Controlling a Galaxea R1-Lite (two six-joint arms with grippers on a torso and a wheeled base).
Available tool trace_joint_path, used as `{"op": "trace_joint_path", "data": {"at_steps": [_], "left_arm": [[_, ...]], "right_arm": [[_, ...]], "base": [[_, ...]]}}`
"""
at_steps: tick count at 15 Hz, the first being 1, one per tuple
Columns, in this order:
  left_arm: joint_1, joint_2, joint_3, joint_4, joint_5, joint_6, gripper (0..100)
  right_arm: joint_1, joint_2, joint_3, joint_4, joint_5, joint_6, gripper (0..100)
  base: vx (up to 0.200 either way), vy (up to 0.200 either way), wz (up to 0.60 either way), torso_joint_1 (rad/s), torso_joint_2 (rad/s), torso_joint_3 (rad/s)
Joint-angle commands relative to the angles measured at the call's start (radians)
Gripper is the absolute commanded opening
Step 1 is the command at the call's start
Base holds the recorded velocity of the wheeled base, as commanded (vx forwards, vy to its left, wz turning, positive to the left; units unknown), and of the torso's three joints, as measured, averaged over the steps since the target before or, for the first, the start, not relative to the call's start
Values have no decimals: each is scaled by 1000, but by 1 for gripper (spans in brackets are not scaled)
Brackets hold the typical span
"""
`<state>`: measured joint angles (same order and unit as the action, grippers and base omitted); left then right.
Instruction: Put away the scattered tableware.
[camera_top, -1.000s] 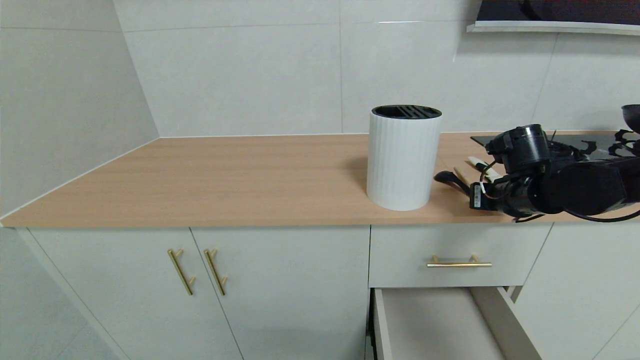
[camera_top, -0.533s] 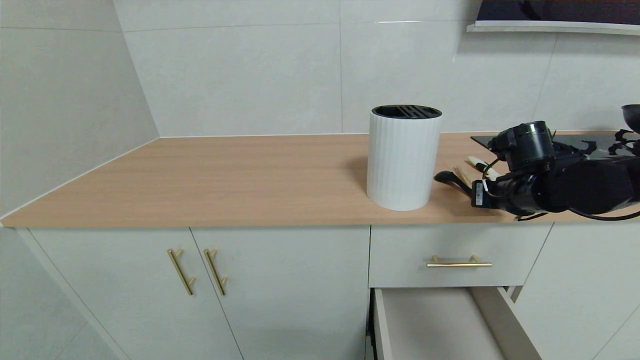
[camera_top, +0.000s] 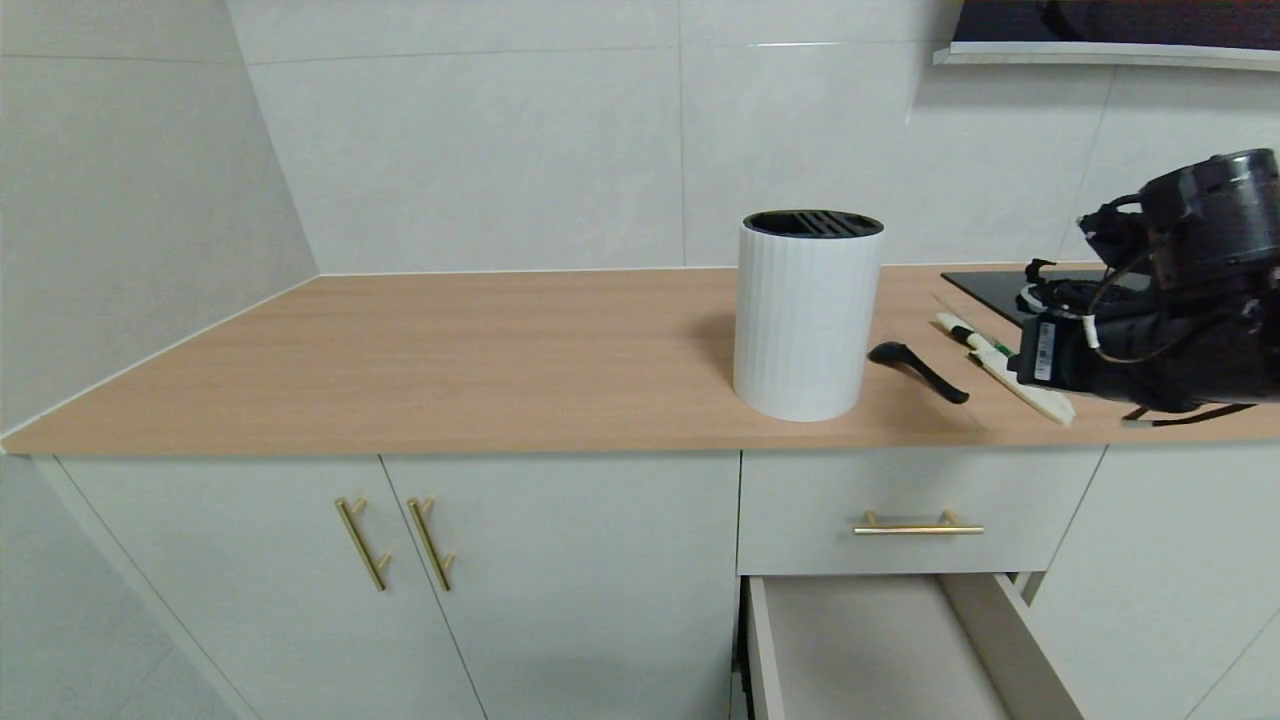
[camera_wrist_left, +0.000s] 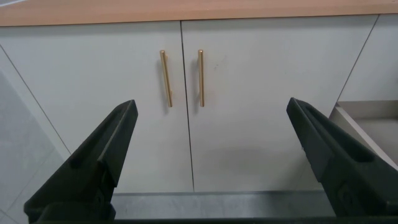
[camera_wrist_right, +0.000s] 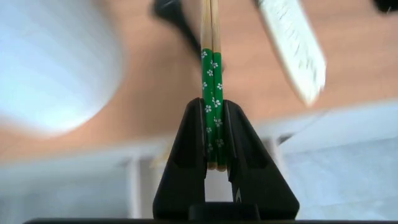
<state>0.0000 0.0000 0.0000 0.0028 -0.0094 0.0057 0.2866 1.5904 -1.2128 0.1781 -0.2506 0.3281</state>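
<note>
My right gripper (camera_wrist_right: 212, 143) is shut on a pair of wooden chopsticks (camera_wrist_right: 210, 68) with green flowered ends, held above the wooden counter (camera_top: 500, 350). In the head view the right arm (camera_top: 1160, 330) hangs over the counter's right end. Under it lie a black spoon (camera_top: 915, 368) and a white knife (camera_top: 1010, 375); both also show beyond the chopsticks, the spoon (camera_wrist_right: 174, 15) and the knife (camera_wrist_right: 292, 43). A white ribbed holder (camera_top: 808, 315) with a black slotted top stands just left of them. My left gripper (camera_wrist_left: 211, 162) is open, low in front of the cabinet doors.
A lower drawer (camera_top: 870, 640) stands pulled out under the shut drawer with a gold handle (camera_top: 918, 525). A black cooktop (camera_top: 990, 290) sits at the counter's far right. Two cabinet doors with gold handles (camera_top: 395, 540) are shut. The counter's left half is bare wood.
My right arm has risen and drawn back to the right, lifting the chopsticks off the counter. The black spoon and white knife now lie uncovered.
</note>
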Motion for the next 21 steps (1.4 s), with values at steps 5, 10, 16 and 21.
{"op": "trace_joint_path", "data": {"at_steps": [5,10,16,21], "left_arm": [[0,0,0,0,0,0,100],[0,0,0,0,0,0,100],[0,0,0,0,0,0,100],[0,0,0,0,0,0,100]], "right_arm": [[36,-374,13,385,231,-1,0],[34,-402,4,543,421,-98,0],[34,-353,79,538,525,-178,0],[36,-323,104,537,534,-212,0]], "base": [[0,0,0,0,0,0],[0,0,0,0,0,0],[0,0,0,0,0,0],[0,0,0,0,0,0]]}}
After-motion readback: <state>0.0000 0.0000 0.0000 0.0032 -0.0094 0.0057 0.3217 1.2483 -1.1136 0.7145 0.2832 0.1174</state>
